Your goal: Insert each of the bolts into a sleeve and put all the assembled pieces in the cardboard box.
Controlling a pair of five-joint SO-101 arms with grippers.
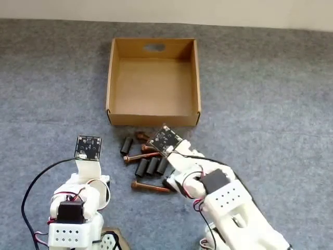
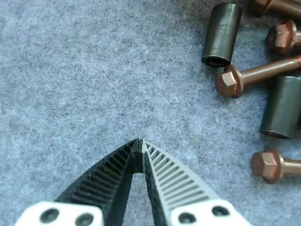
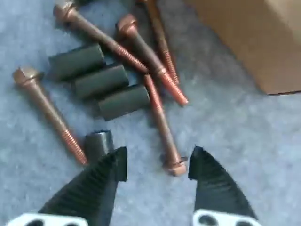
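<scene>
high view, bolts [image 1: 150, 186] partly hidden, right gripper [image 3: 159, 158] spread empty, left gripper [image 2: 141, 144] closed empty

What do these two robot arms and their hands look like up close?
The left arm and right arm are white shells with black motors, red and black wires, and a black circuit board at each wrist. The left hand has one black, one pale grey ribbed pointed finger; the right hand, two black ones.

Bright, soft light from overhead; bolts [image 2: 263, 75] throw only thin, faint shadows on the grey mat [image 2: 94, 70]; sleeves [image 2: 222, 33] gleam dully.
</scene>
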